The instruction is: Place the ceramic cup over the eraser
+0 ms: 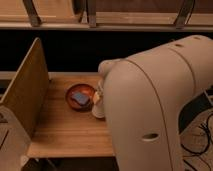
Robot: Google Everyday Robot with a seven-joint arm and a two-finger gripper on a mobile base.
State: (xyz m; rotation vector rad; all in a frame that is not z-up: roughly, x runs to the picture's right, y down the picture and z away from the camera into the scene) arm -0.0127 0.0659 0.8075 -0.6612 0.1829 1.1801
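Note:
The pale beige ceramic cup (98,111) stands on the wooden table (65,132), just right of the red-brown bowl and tight against the edge of my arm (150,100). My arm's big white casing fills the right half of the view. The gripper is hidden behind it, so I cannot see where it sits relative to the cup. The dark eraser is hidden or out of view.
A red-brown bowl (75,90) holds a flat blue-grey slab (80,97). A small pale thing (98,93) shows between the bowl and the arm. An upright wooden panel (25,90) borders the table's left side. A dark gap and shelf rails run behind.

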